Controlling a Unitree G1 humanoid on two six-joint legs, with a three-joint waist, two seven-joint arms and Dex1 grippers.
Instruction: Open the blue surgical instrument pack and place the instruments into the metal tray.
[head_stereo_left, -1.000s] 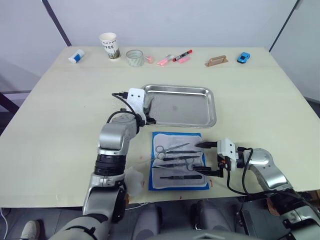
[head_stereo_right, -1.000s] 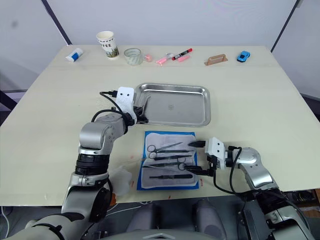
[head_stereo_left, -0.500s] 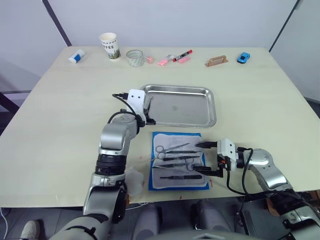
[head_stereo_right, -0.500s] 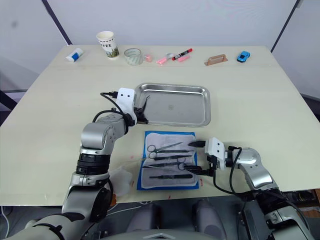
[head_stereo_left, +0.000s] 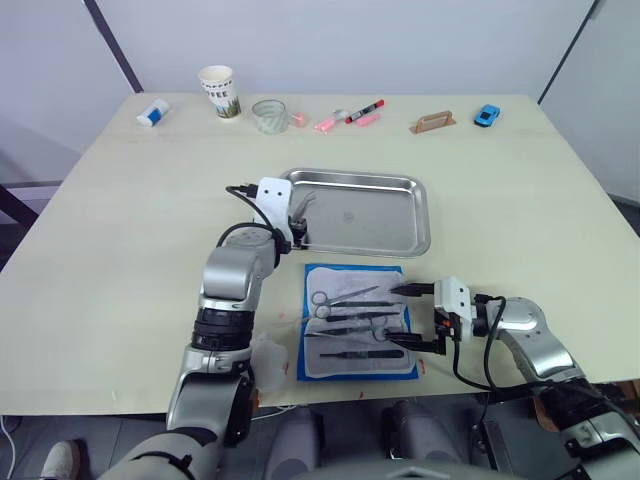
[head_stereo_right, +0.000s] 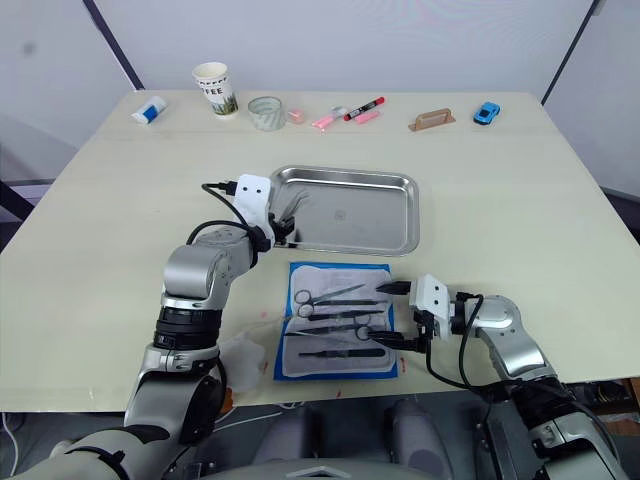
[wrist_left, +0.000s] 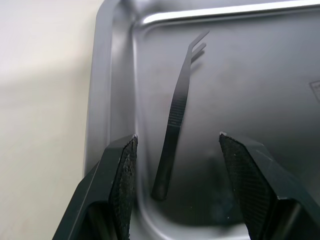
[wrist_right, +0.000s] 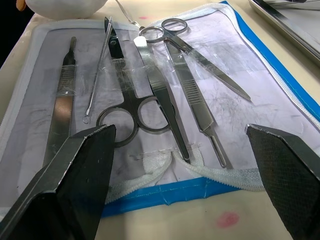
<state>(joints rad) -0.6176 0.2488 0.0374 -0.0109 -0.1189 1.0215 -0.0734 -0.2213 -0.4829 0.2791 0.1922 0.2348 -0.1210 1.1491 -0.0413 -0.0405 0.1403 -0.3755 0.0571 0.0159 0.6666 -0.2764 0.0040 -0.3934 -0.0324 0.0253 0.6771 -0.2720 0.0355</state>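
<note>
The blue surgical instrument pack (head_stereo_left: 350, 272) lies open near the table's front edge, its pale lining up. Several instruments rest on it: scissors (wrist_right: 200, 55), ring-handled forceps (wrist_right: 127, 107), a flat handle (wrist_right: 62, 100) and a thin probe (wrist_right: 100, 70). My right gripper (head_stereo_left: 408, 318) stands open at the pack's right edge, its fingers on either side of the tool ends. Behind the pack sits the metal tray (head_stereo_left: 425, 215). At the tray's left end, my left gripper (wrist_left: 176, 137) is open. Slim tweezers (wrist_left: 177, 115) lie loose on the tray floor between its fingers.
Along the far edge stand a paper cup (head_stereo_left: 219, 90), a tape roll (head_stereo_left: 269, 115), markers (head_stereo_left: 364, 110), a brown block (head_stereo_left: 433, 122), a blue toy car (head_stereo_left: 487, 115) and a white bottle (head_stereo_left: 153, 112). A white plush toy lies left of the pack.
The tweezers at my left gripper have been released onto the tray floor between its opened fingers. The right arm and the pack have not moved.
</note>
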